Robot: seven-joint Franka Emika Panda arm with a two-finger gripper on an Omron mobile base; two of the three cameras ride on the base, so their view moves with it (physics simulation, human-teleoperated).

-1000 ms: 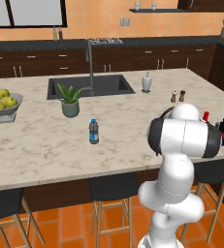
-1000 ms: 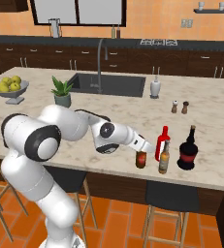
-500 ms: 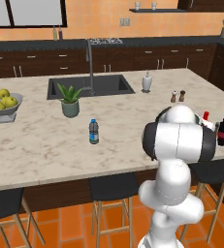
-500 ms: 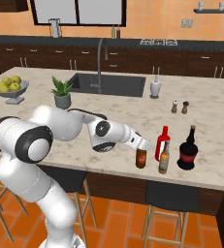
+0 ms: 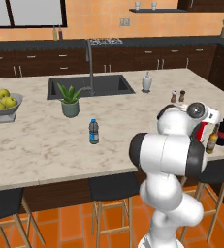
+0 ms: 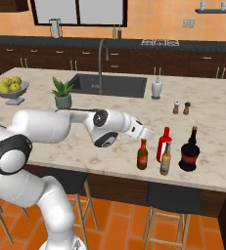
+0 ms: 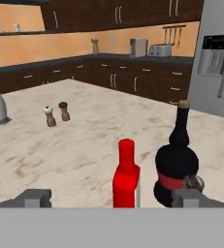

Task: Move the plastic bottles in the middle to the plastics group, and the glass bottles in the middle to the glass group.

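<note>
Plastic bottle (image 5: 93, 131): one, clear with blue label and cap, upright on the marble counter (image 6: 217, 112), near the front edge, right of the potted plant (image 5: 70, 100) and well apart from the glass group.

Fruit bowl (image 6: 10, 91): far left of the counter; holds several yellow-green fruits, heaped above the rim.

Sink (image 6: 109, 85): recessed basin behind the plant; its contents cannot be told from these angles.

Gripper (image 6: 148, 133): jaws spread wide, holding nothing; in the hand view the two finger tips stand far apart with the red bottle between them, untouched.

Glass bottles: amber-brown bottle with red top (image 6: 142, 155), upright, just below the gripper; second amber bottle (image 6: 166, 158) just beside the bright red bottle (image 7: 126, 175).

Tall dark bottle (image 7: 177, 164): red band, rightmost of the cluster.

Salt and pepper shakers (image 7: 56, 114): paired, behind the cluster; white soap dispenser (image 6: 156, 88) near the sink.
</note>
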